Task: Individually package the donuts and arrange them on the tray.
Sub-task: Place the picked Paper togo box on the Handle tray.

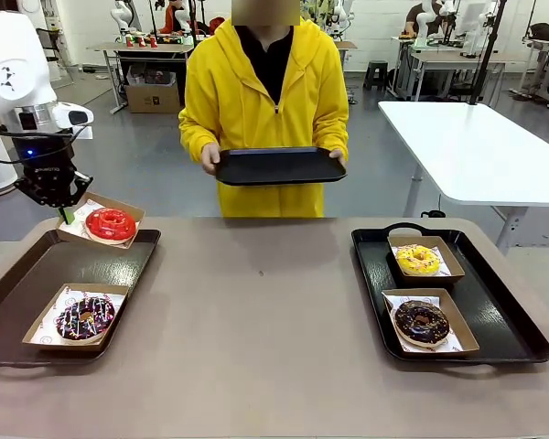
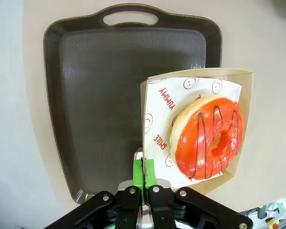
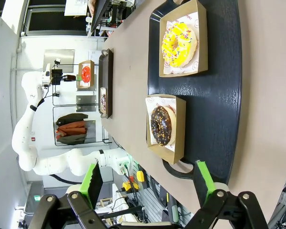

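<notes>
Left gripper [image 2: 143, 177] clenched on red donut [image 2: 208, 137] box [image 2: 245, 95]; right gripper [image 3: 148, 180] released.

The left gripper [image 1: 66, 212] pinches the edge of a cardboard box [image 1: 78, 230] just beside its jaws, the red-iced donut [image 1: 111, 224] inside.

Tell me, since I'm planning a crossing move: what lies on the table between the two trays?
In the front view, nothing: bare tabletop separates the left tray from the right tray. The person's tray is held beyond the far edge.
</notes>
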Robot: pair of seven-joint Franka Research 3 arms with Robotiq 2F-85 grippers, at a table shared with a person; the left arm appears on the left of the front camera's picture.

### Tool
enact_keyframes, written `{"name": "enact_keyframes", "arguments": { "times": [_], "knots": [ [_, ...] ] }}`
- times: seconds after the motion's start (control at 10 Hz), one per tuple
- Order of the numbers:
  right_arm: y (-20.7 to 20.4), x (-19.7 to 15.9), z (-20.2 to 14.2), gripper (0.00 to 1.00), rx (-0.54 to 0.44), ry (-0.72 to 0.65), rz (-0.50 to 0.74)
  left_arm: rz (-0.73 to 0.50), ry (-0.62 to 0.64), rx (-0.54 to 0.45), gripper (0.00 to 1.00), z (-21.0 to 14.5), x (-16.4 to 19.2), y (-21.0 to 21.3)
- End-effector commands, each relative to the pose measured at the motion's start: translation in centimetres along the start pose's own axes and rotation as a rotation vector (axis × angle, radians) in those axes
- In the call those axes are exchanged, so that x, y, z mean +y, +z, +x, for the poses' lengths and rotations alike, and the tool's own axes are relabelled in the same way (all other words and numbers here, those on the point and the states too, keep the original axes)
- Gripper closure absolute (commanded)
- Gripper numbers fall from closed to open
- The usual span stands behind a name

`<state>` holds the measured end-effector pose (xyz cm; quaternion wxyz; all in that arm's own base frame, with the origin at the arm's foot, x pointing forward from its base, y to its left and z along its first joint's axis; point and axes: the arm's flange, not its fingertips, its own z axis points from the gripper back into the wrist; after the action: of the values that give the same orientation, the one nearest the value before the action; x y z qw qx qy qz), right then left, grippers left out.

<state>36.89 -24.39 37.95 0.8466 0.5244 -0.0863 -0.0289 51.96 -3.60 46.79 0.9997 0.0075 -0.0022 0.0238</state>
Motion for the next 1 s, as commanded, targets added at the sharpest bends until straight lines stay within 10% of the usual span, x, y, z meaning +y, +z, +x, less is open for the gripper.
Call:
{"name": "enact_keyframes", "arguments": {
  "times": [0.0,0.9],
  "knots": [
    [0.0,0.1,-0.3,0.0,0.011,-0.01,0.0,0.0,-0.009,-0.003,0.99,-0.1,-0.4,0.2],
    [0.0,0.1,-0.3,0.0,0.011,-0.01,0.0,-0.081,0.015,0.076,0.99,2.8,3.4,-2.8]
  ]
}}
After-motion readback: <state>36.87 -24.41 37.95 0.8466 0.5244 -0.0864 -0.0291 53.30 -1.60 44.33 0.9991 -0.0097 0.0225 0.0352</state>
